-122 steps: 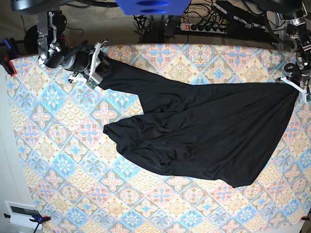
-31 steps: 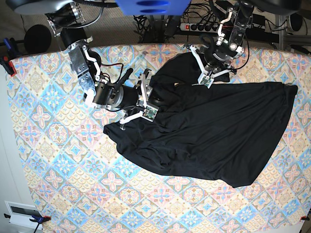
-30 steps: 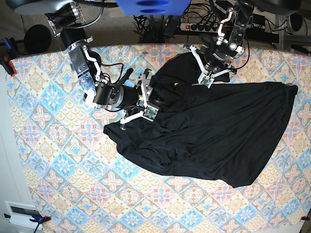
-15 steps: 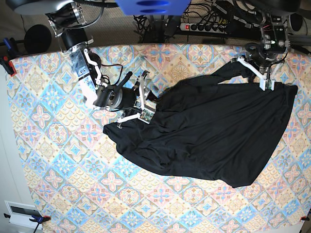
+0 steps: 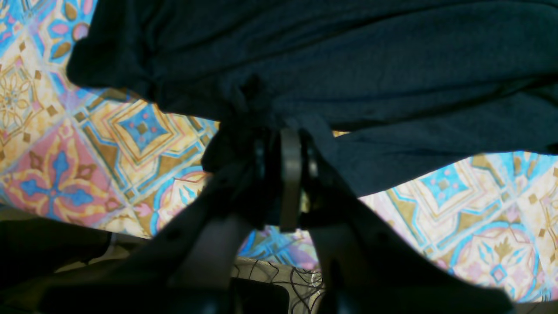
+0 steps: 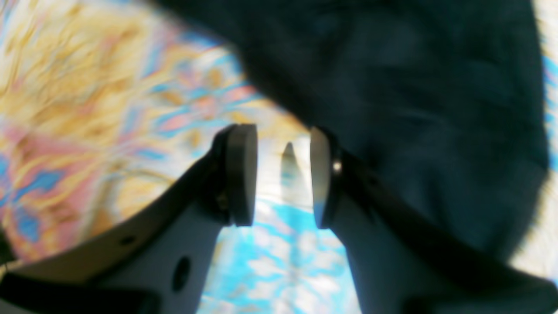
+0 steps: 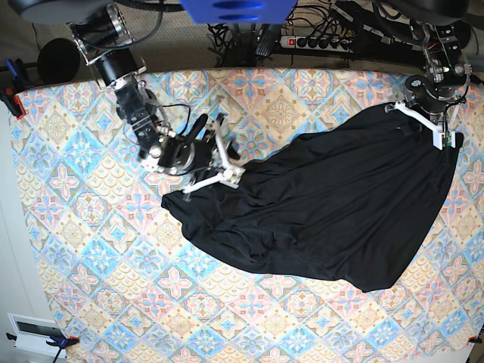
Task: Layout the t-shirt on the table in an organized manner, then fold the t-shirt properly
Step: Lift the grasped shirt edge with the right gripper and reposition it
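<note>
A patterned table (image 7: 83,249) carries the t-shirt (image 7: 325,212): limp, light, best taken at edges. Left tool (image 5: 290,144) pinches its hem; right tool (image 6: 282,174) stands spread, empty.

Up along the far edge, a white power strip (image 7: 327,41) with a red switch lies on the floor amid a tangle of black cables (image 7: 240,35), and a blue piece (image 7: 238,10) juts in at the very top of the base view. Over on the left edge there's a clamp with red tips (image 7: 13,102), and another red-tipped clamp (image 7: 59,342) sits down at the bottom-left corner. Right beside that one, a small white box with a dark slot (image 7: 30,330) is visible against the pale floor.
</note>
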You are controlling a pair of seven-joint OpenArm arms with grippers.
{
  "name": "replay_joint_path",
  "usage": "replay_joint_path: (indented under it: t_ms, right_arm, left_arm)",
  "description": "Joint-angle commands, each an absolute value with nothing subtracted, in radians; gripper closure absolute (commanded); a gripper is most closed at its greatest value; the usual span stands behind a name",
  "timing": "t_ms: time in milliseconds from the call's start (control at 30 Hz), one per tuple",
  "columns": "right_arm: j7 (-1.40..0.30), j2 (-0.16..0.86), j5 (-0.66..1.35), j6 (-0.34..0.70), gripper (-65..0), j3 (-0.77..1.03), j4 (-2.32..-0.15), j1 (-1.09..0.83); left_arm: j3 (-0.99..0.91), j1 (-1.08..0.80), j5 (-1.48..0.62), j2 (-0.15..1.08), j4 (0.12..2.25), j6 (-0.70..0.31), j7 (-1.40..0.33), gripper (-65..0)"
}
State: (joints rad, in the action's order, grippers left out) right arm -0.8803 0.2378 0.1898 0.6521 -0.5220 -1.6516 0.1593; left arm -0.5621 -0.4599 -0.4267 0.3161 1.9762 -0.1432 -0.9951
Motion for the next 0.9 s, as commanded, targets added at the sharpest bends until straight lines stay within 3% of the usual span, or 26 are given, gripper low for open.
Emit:
replay_joint_path:
  t_ms: [0,333,600,867]
  right_arm:
    - [-0.849,0.232,0.206,0.654,-19.4,-0.545,-1.676,0.183]
    - [-0.822,0.231,0.044,0.653,-27.4,-0.69,-1.62,0.22]
    - [-0.769,0.145,-0.03,0.653,-27.4,-0.704,-1.534,0.222]
    - [-0.759,0.139,-0.035,0.653,-27.4,-0.696,-1.509,0.254]
  left_arm:
    - [-0.572,-0.461,-0.43,0.331,1.989,-0.142,-0.978,0.0]
    - [-0.572,-0.466,-0.429,0.331,1.989,-0.142,-0.978,0.0]
    - [-0.572,-0.467,-0.43,0.331,1.989,-0.142,-0.978,0.0]
    - [-0.572,-0.467,-0.432,0.331,1.989,-0.142,-0.978,0.0]
